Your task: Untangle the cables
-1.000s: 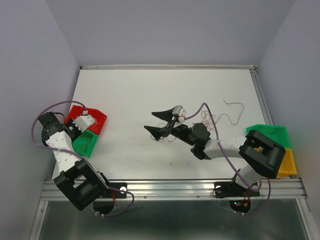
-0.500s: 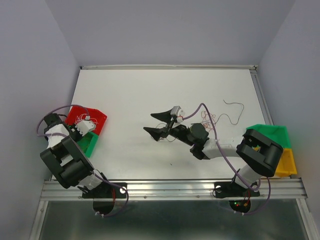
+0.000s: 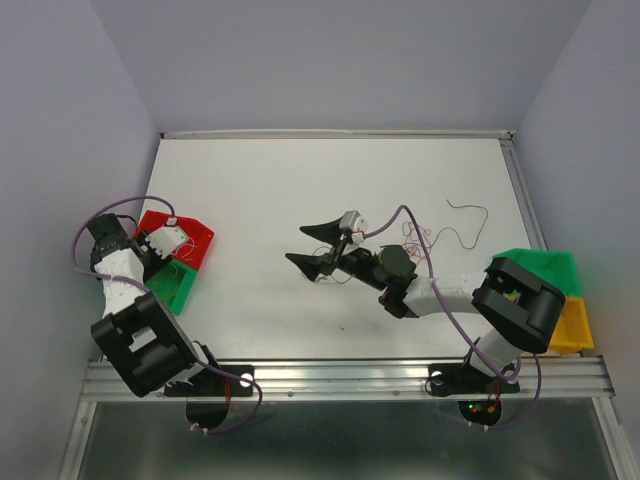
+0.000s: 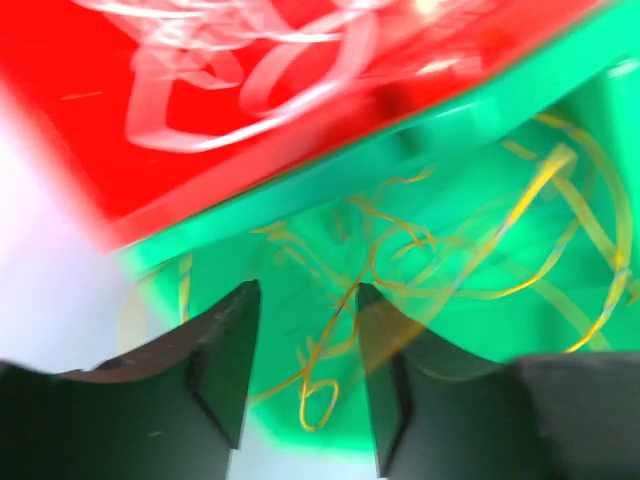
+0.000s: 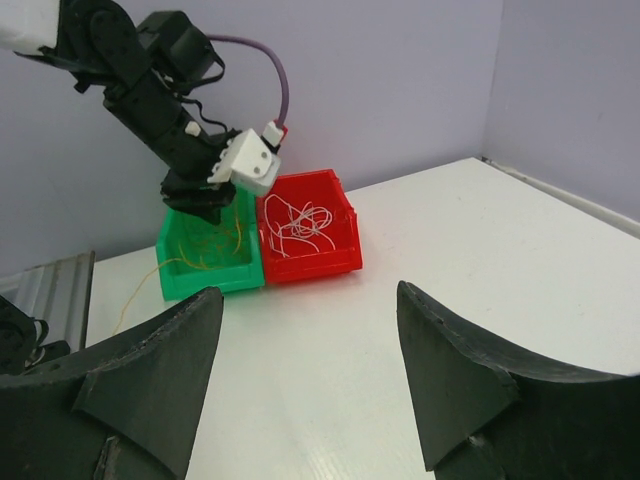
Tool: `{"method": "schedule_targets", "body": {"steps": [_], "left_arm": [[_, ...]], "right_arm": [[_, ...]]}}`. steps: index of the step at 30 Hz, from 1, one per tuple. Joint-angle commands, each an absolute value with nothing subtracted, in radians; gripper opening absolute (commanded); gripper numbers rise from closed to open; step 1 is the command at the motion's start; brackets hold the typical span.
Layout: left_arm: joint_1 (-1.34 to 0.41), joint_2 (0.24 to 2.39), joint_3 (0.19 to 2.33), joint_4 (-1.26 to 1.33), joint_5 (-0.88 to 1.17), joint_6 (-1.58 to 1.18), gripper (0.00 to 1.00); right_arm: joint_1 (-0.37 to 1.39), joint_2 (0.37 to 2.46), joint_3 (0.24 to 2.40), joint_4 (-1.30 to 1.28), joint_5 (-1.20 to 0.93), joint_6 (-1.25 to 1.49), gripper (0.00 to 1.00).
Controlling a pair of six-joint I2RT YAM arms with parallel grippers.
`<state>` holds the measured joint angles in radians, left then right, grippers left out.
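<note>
Setting: a white bench (image 3: 250, 190) seen from above, with two black robot arms bolted at its near edge.
Bins: a red plastic bin (image 5: 320, 235) and a green plastic bin (image 5: 205, 268) stand touching at the bench's left edge, apparently set there to take the wires sorted by colour.
Sorted cables: thin yellow wires (image 4: 400, 250) coil inside the green plastic bin; pale wires (image 4: 250, 60) loop inside the red plastic bin.
Left hand: the left hand (image 4: 305, 320) hovers just above the green plastic bin, fingers apart. One yellow strand crosses the gap between them, unclamped. This looks like a drop-off.
Right hand: the right hand (image 3: 302, 243) reaches to mid-bench, fingers spread wide, gripping nothing and seemingly waiting.
Remaining tangle: a small knot of reddish wires (image 3: 418, 238) lies on the bench behind the right hand, beside that arm's forearm and not between its fingers.
Stray cable: a single dark wire (image 3: 465, 215) lies further right, well apart from both hands.
</note>
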<state>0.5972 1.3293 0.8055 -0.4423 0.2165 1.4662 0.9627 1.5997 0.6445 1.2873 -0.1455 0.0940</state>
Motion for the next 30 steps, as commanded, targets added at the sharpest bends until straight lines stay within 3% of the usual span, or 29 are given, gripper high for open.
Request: {"method": "schedule_targets", "body": {"steps": [1, 6, 14, 15, 18, 23, 25, 26, 30], "left_arm": [[0.598, 1.231, 0.909, -0.544, 0.219, 1.445, 0.57], [0.598, 1.128, 0.939, -0.647, 0.198, 1.489, 0.69], [0.592, 1.048, 0.994, -0.759, 0.276, 1.528, 0.81], [0.594, 1.039, 1.011, -0.762, 0.311, 1.502, 0.99], [0.594, 1.031, 1.075, -0.743, 0.484, 1.396, 0.99], [0.542, 1.071, 1.166, -0.669, 0.765, 1.205, 0.99], [0.458, 1.104, 1.183, -0.634, 0.778, 1.087, 0.99], [0.331, 1.115, 1.183, -0.568, 0.726, 0.951, 0.99], [0.100, 1.129, 1.105, -0.318, 0.582, 0.695, 0.99]], "right_arm": [[0.960, 1.583, 0.713, 1.261, -0.124, 0.092, 0.75], [0.960, 1.565, 0.745, 1.145, -0.051, 0.095, 0.75], [0.959, 1.479, 0.859, 0.648, 0.084, 0.118, 0.80], [0.959, 1.461, 0.871, 0.581, 0.121, 0.120, 0.81], [0.959, 1.442, 0.884, 0.358, 0.185, 0.118, 0.94], [0.946, 1.451, 0.859, 0.229, 0.247, 0.091, 0.98], [0.945, 1.468, 0.871, 0.198, 0.195, 0.078, 0.99], [0.945, 1.495, 0.879, 0.186, 0.183, 0.068, 1.00], [0.943, 1.589, 0.933, 0.126, 0.195, 0.066, 1.00]]}}
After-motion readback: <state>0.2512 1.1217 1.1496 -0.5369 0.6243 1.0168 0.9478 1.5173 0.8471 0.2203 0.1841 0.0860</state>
